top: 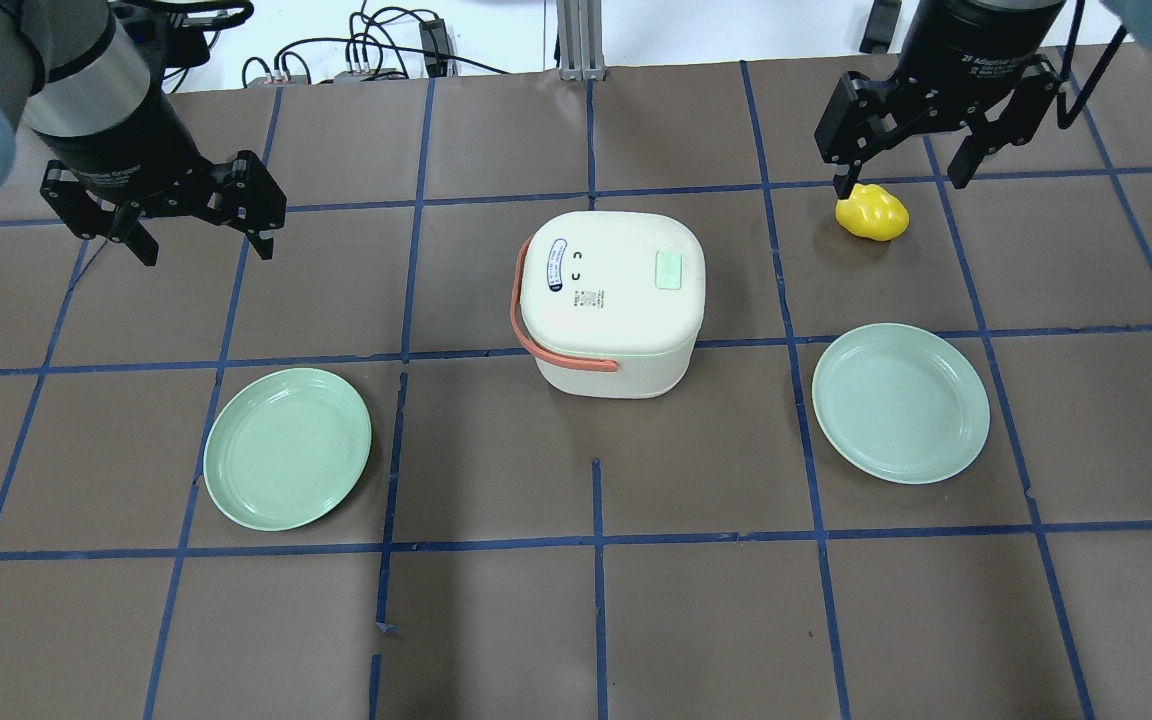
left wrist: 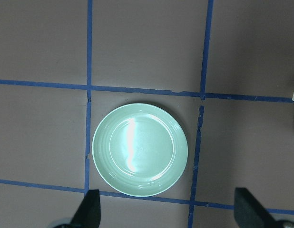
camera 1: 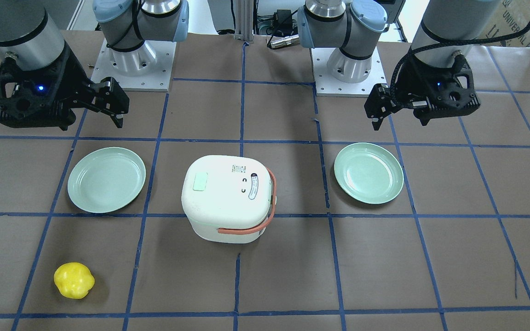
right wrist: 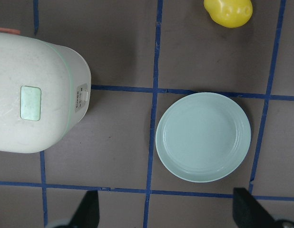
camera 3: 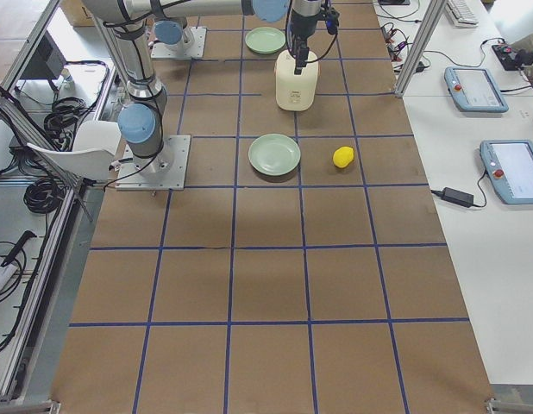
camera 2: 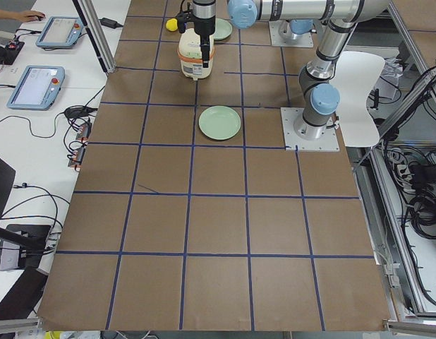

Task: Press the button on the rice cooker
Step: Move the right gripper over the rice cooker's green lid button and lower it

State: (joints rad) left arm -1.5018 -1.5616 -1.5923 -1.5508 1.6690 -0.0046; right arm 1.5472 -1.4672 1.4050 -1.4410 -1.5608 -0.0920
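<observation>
Over the shoulders first: the rice cooker (top: 616,320) sits at the middle of the table (top: 716,610) with its lid shut. The pale green button (top: 670,270) is on the lid top, toward the cooker's right. The orange handle (top: 513,305) is folded down around the cooker's left and near sides. The left gripper (top: 206,248) hangs well to the cooker's left, jaws spread wide. The right gripper (top: 899,185) hangs well to the cooker's right, also spread wide (one fingertip overlaps the yellow lump (top: 872,212) in this view, and I can't call contact from here). The left-side plate (top: 286,448) and right-side plate (top: 901,402) lie near the cooker, one on each flank.

Front view: both grippers hang above the table, one to each side of the cooker and apart from it. The yellow lump lies on the operators' side, well apart from the right gripper.

Side views: the cooker is at the far part of the table, and the grippers are too small for me to read.

Left wrist: I look straight down on the left-side plate. The fingertips are wide apart at the bottom corners, and a sliver of the cooker shows at the edge.

Right wrist: the cooker's button faces up, the right-side plate is near it, and the yellow lump lies past the plate. The fingertips are wide apart.
</observation>
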